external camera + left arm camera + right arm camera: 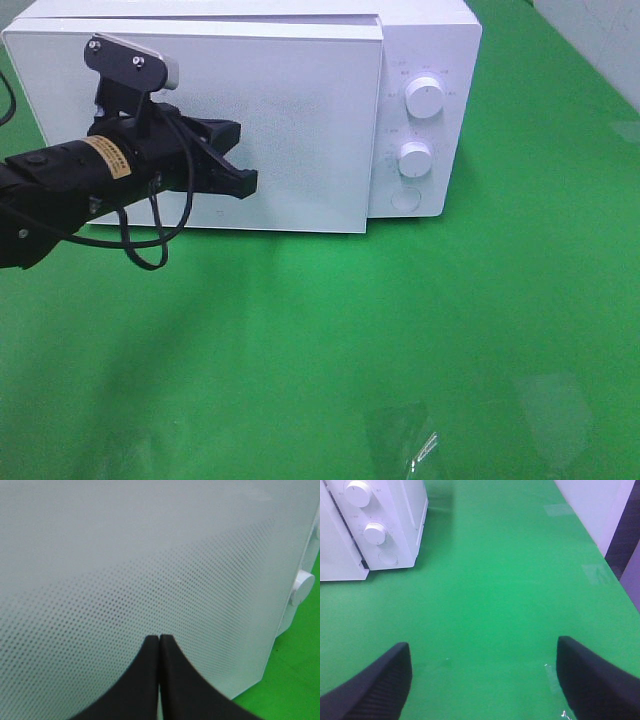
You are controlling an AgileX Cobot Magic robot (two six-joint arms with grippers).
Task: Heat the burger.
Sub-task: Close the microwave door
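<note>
Ahead of left jaws, pressed together: microwave door (300,120), seemingly unlatched. Glancing push could skid tips, shove microwave (450,50) back. Right jaws spread over surface (400,330).

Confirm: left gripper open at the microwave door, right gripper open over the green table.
Wrong on the left gripper: it is shut, its tips together in the left wrist view, at the microwave door. The right gripper is open over the green table.

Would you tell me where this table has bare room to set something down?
The green table is bare all along the front of the microwave and right of its knobs. Only the spot before the door is crowded, by the shut left gripper.
</note>
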